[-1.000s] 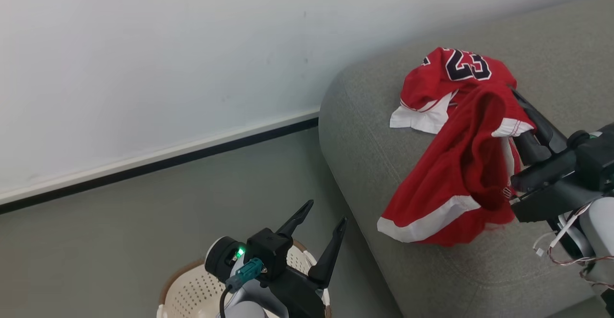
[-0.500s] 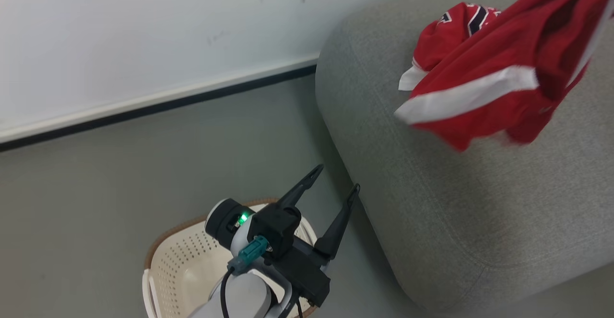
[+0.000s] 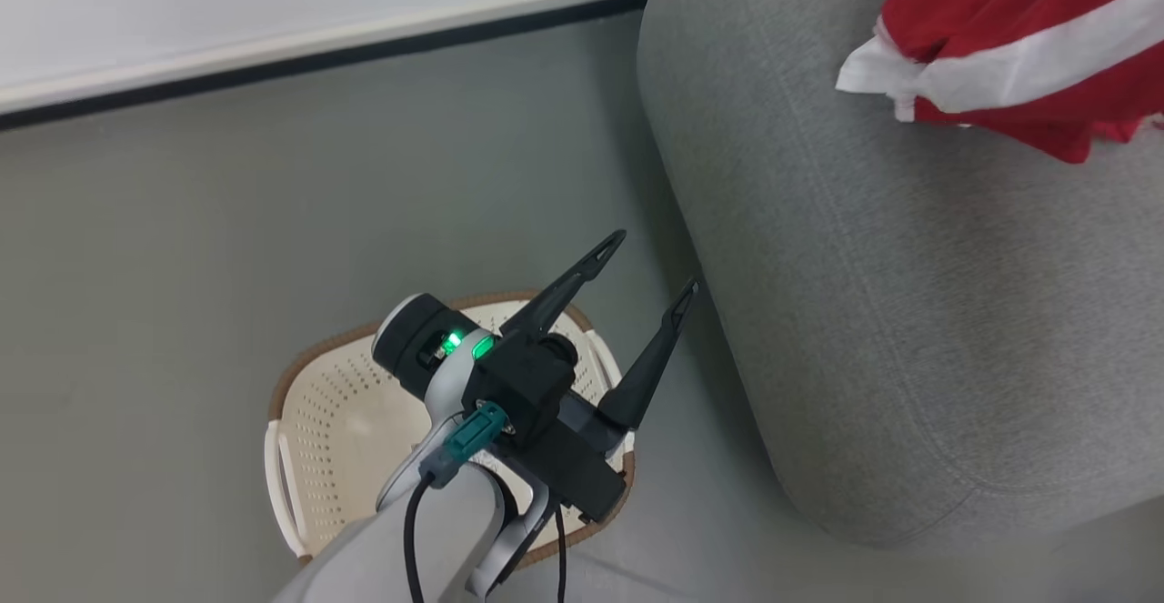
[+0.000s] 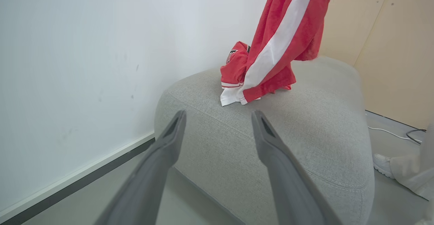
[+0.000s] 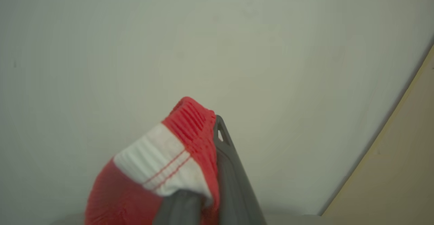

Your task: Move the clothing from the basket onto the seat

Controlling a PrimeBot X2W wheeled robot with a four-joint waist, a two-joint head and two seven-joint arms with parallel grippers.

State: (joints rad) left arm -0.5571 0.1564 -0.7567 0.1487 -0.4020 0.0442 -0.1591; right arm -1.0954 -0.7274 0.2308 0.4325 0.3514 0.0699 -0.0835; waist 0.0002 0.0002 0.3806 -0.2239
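As our right claw (image 5: 211,128) pinches shorts (image 4: 284,38) above the seat (image 3: 909,312) at two o'clock, left claw (image 3: 657,261) spread, the basket (image 3: 336,403) looks empty.

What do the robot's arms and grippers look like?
The left gripper has two long, dark, tapering fingers on a black block, a black wrist ring with a green light, a teal plug with a black cable, and a pale grey forearm. The right gripper has dark grey fingers; one tip has a small triangular hole.
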